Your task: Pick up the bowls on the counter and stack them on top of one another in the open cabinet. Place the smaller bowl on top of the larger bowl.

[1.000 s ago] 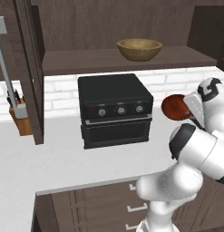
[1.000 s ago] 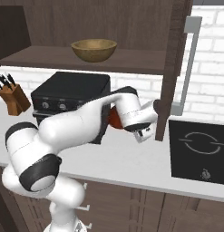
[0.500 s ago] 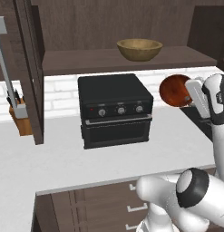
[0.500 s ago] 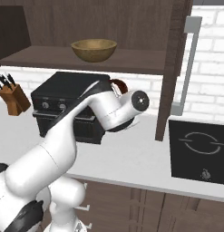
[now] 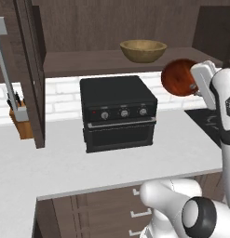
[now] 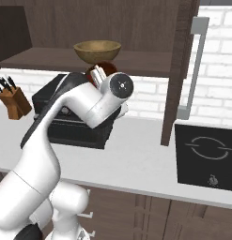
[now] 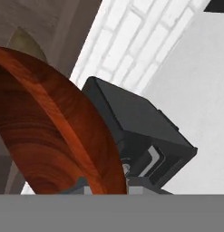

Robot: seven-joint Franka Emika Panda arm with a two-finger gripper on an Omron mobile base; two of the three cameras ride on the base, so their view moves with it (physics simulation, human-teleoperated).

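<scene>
The arm had swung up from the counter (image 5: 135, 158) over the last second, and the gripper (image 5: 196, 86) now hung level with the cabinet (image 5: 107, 28) shelf, pinching the rim of the smaller bowl (image 5: 180, 77), which was tipped on edge beside the black oven (image 5: 118, 111). The larger bowl (image 5: 143, 50) sat upright on the shelf, up and to the left of it. To me that meant the carry was still under way; raising the red bowl and moving it over the tan one, then levelling it and setting it inside, seemed left.
</scene>
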